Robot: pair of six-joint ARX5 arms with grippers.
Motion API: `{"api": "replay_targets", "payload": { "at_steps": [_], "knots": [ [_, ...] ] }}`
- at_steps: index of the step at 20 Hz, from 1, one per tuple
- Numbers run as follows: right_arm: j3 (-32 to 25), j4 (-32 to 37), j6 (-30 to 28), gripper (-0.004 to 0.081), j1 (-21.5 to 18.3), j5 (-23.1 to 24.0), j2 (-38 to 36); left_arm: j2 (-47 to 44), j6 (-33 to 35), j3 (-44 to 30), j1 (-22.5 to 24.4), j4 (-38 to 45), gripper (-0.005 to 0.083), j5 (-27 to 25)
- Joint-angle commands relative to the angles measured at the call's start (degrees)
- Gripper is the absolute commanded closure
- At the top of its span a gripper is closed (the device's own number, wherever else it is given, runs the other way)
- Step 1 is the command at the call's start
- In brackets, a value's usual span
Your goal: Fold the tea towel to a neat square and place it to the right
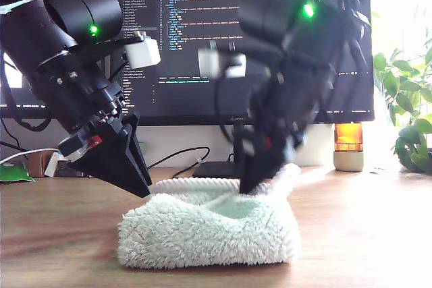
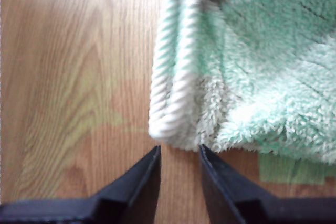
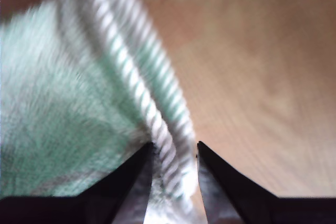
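Gripping the ribbed hem (image 3: 160,129) of the tea towel (image 1: 209,231) between its narrowly parted jaws, my second gripper (image 3: 175,153) lifts that edge off the wooden table (image 1: 61,234); my first gripper (image 2: 179,153) hangs just beside the folded cloth, slightly open and empty

Two black arms are seen, each lit by a green lamp; black wedge-shaped fingers (image 2: 142,187) taper to points, a red tag shows, and white blocks, perhaps connectors, are blurred.
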Motion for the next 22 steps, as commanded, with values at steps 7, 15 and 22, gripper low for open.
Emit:
{"api": "replay_targets", "payload": {
  "at_steps": [7, 15, 22],
  "knots": [
    [7.50, -10.19, 0.28, 0.0517, 0.00, 0.02, 0.61, -4.87, -2.89, -0.50, 0.24, -0.79, 0.0747, -2.01],
    [8.79, -14.19, 9.35, 0.0781, -0.11, -0.70, -0.57, -12.66, -15.93, -0.52, 0.28, -5.27, 0.0797, 2.12],
    [2.03, -3.80, 16.83, 0.0781, 0.07, -0.70, -9.81, -16.83, -22.38, -5.97, 2.08, -0.17, 0.0797, 7.08]
  ]
}}
